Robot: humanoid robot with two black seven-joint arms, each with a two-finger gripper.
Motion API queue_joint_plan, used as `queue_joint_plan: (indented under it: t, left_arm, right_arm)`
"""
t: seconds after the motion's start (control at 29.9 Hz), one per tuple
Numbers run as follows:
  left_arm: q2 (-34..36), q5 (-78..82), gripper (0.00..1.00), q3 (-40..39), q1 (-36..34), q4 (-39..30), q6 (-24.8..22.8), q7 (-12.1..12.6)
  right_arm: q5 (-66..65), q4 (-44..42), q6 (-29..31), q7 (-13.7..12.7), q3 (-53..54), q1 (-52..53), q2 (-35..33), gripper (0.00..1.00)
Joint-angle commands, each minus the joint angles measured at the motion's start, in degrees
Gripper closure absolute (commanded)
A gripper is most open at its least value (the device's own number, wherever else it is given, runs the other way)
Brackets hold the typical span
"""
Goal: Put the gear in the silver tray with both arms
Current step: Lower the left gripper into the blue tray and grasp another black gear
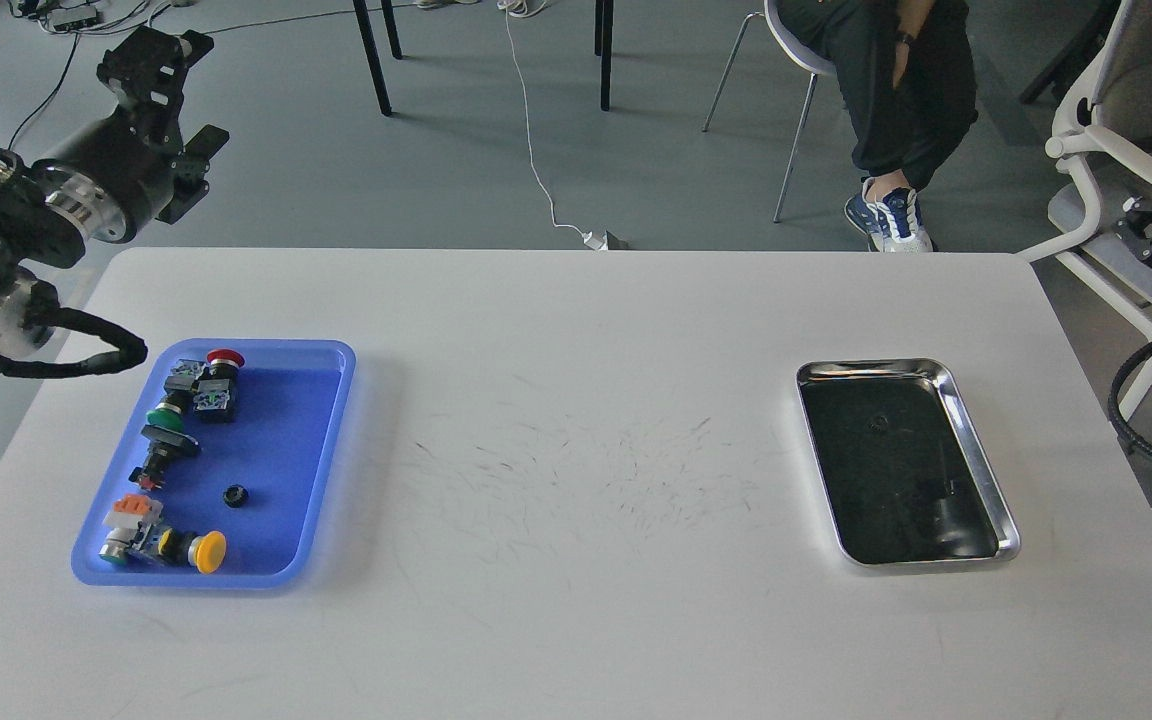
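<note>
The silver tray (979, 470) lies on the right side of the white table. A small dark round piece (876, 422), gear-like, rests on its dark bottom near the far end. Another small black gear (234, 494) lies in the blue tray (321, 460) on the left. My left gripper (148, 60) is raised beyond the table's far left corner, well away from both trays; nothing shows in it. My right gripper (1151, 228) shows only as a small black part at the right edge, off the table and away from the silver tray.
The blue tray also holds several push buttons: red (225, 357), green (165, 414) and yellow (206, 551). A black cable (86, 362) from my left arm hangs by its far left corner. An office chair (1126, 150) and a seated person (896, 90) are behind the table.
</note>
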Motion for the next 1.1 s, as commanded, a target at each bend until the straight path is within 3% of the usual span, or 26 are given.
queue_joint_plan:
  t: [0.0,0.17,0.33,0.57,0.74,0.87,1.07]
  left_arm:
    - [11.09,7.46,0.02,6.56,1.14,-11.68,-2.99,-0.69]
    - [17.96,30.02,0.02,13.34,1.32,-19.87,-1.94,-3.93]
    - [18.59,51.57,0.03,18.96,1.41,-23.04,1.48,-10.88]
    - [15.43,74.61,0.03,25.47,1.5,-23.05,7.82,-11.33]
    - [15.16,81.4,0.04,28.29,2.02,-19.54,8.08,-11.59]
    - [15.07,81.76,0.05,30.31,3.16,-16.28,8.08,-14.14]
    - [13.41,81.76,0.08,31.1,3.96,-10.84,8.17,-14.93]
  right_arm:
    - [0.07,3.46,0.0,-0.02,1.69,-2.24,0.18,0.02]
    - [-0.19,14.07,0.0,0.07,1.07,-5.31,-0.08,0.02]
    - [-0.98,26.82,0.0,0.16,0.9,-8.56,-0.87,0.02]
    - [-2.12,38.53,0.0,1.29,2.65,-14.1,-5.7,0.02]
    - [-2.12,39.06,0.0,2.27,9.14,-19.19,-6.5,0.02]
    - [-2.12,38.89,0.0,2.27,12.93,-21.23,-6.5,0.02]
    - [-2.12,38.98,0.0,2.27,13.2,-21.49,-6.5,0.02]
